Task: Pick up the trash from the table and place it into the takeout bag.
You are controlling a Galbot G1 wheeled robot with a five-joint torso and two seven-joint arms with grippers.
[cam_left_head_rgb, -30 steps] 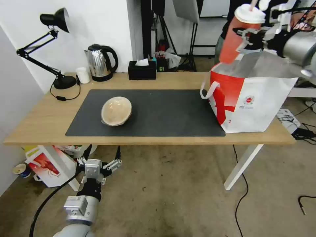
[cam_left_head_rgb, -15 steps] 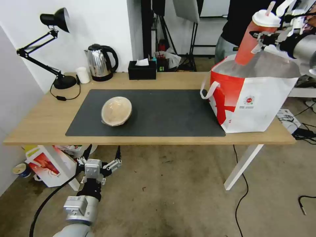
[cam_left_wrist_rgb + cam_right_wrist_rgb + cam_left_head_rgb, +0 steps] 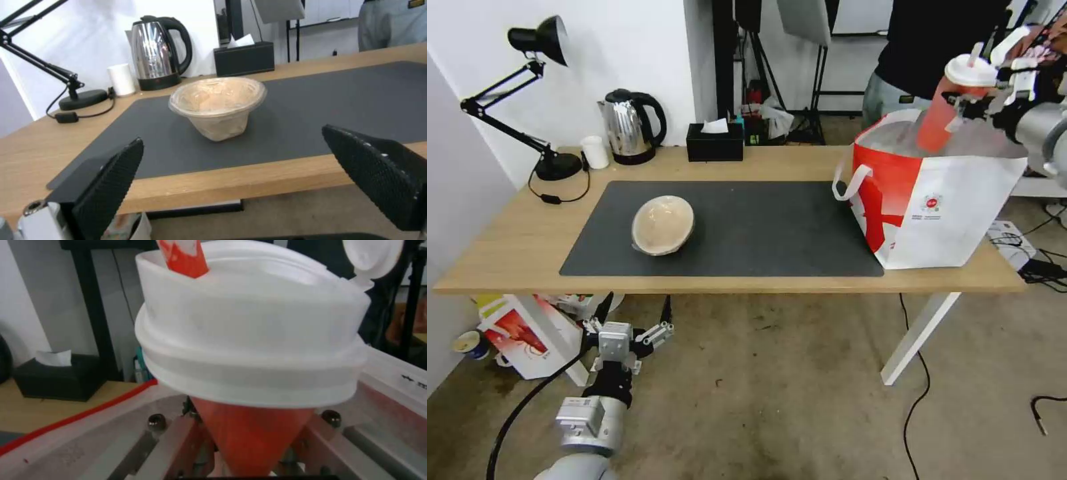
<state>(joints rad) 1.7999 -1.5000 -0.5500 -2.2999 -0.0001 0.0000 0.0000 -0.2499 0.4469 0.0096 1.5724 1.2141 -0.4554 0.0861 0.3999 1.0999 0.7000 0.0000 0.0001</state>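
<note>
The tall red drink cup (image 3: 939,119) with its white lid (image 3: 970,68) hangs tilted over the takeout bag (image 3: 954,200), its bottom end dipping inside the open top. My right gripper (image 3: 966,100) is shut on the cup's red body (image 3: 249,436), and silver foil lining (image 3: 89,446) shows below. A shallow beige bowl (image 3: 662,225) rests on the dark grey mat (image 3: 774,227) of the table (image 3: 514,253). Below the front edge hangs my left gripper (image 3: 627,333), open, its fingers (image 3: 111,186) framing the bowl (image 3: 218,106) from afar.
Along the table's back edge stand a black desk lamp (image 3: 534,100), a steel kettle (image 3: 630,127), a small white cup (image 3: 594,152) and a black tissue box (image 3: 714,143). A red-and-white box (image 3: 527,333) sits on the floor at the left. Cables trail at the right.
My right gripper has carried the red cup rightward and down, from above the bag's near corner to its open mouth. The left arm and the bowl have stayed put.
</note>
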